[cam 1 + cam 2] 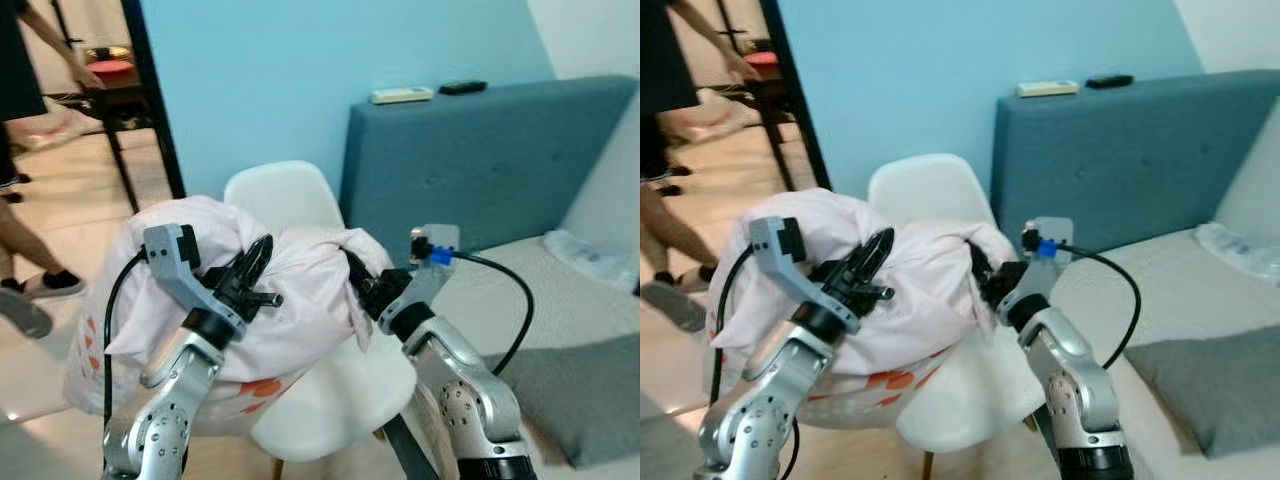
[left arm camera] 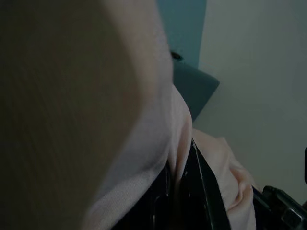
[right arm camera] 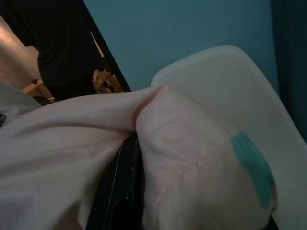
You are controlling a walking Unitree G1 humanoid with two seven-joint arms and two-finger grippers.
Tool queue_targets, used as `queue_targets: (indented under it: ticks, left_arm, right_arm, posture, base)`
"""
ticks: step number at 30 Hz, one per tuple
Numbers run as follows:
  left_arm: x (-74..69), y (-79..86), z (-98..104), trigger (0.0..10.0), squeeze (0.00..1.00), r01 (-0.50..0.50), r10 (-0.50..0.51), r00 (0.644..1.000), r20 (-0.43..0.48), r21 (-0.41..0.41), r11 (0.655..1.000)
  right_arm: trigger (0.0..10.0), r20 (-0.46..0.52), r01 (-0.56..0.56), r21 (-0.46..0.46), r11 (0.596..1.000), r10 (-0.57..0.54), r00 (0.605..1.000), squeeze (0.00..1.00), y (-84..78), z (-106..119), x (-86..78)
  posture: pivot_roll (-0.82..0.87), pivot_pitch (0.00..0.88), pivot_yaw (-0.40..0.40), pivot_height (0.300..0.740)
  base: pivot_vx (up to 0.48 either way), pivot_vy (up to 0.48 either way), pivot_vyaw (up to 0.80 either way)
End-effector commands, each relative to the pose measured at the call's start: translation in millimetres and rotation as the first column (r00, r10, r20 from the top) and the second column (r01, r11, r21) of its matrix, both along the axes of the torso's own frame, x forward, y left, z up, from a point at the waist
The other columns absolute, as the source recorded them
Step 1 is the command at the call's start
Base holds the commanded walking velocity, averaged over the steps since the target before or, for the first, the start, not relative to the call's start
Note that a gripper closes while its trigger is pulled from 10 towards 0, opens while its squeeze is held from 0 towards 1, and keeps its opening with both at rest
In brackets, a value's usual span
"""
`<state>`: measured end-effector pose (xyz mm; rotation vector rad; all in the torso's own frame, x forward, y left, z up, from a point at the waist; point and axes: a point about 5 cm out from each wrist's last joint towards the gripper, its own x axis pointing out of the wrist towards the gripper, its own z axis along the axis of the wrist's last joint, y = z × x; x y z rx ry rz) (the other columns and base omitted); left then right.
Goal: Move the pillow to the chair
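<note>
You have the pillow (image 1: 290,290) hanging just above the white chair (image 1: 285,195), the left claw (image 1: 250,270) clenched in its fabric on one side, the right claw (image 1: 358,275) on the other (soft, light, saggy, so grip bunched cloth); no containers are about, just the bed (image 1: 560,300) to the right

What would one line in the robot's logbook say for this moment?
left gripper: shut on pillow | right gripper: shut on pillow | pillow: held over white chair | release: not yet
</note>
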<state>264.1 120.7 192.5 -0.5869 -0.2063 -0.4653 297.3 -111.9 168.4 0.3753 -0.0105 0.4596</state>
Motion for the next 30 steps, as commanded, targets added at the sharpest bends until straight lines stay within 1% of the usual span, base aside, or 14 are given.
queue_targets:
  ticks: [1, 16, 20, 22, 30]
  left_arm:
    - [-0.7, -6.2, -1.0, 10.0, 0.0, 0.028, -0.028, 1.0, -0.006, 0.005, 1.0]
    - [1.9, -3.8, -2.3, 10.0, 0.0, 0.005, -0.005, 1.0, -0.012, 0.02, 1.0]
    - [2.1, -3.3, -2.2, 10.0, 0.0, 0.0, 0.0, 1.0, -0.012, 0.025, 1.0]
    - [2.3, -2.8, -2.5, 10.0, 0.0, -0.003, 0.004, 1.0, -0.011, 0.037, 0.999]
    - [2.9, -3.0, -3.3, 10.0, 0.0, -0.005, 0.005, 1.0, -0.018, 0.033, 0.999]
  right_arm:
    - [10.0, 0.091, 0.03, 0.009, 0.999, -0.031, 0.995, 0.0, -6.1, 17.9, 0.7]
    - [10.0, 0.076, 0.079, -0.024, 0.997, -0.077, 0.994, 0.0, -9.2, 15.0, 3.8]
    - [10.0, 0.078, 0.099, -0.021, 0.995, -0.097, 0.992, 0.0, -10.5, 15.1, 4.4]
    - [10.0, 0.082, 0.101, -0.024, 0.995, -0.099, 0.992, 0.0, -10.3, 15.6, 4.6]
    - [10.0, 0.088, 0.106, -0.028, 0.994, -0.103, 0.991, 0.0, -10.3, 15.1, 3.7]
  posture:
    - [0.01, 0.0, -0.005, 0.74]
    - [0.0, 0.007, -0.002, 0.74]
    - [0.0, 0.009, -0.002, 0.74]
    - [0.0, 0.01, 0.0, 0.74]
    - [0.0, 0.011, 0.001, 0.74]
  base:
    - [0.0, 0.0, -0.73]
    - [0.0, 0.0, -0.72]
    - [0.0, 0.0, 0.0]
    - [0.0, -0.469, 0.0]
    - [0.0, -0.468, 0.0]
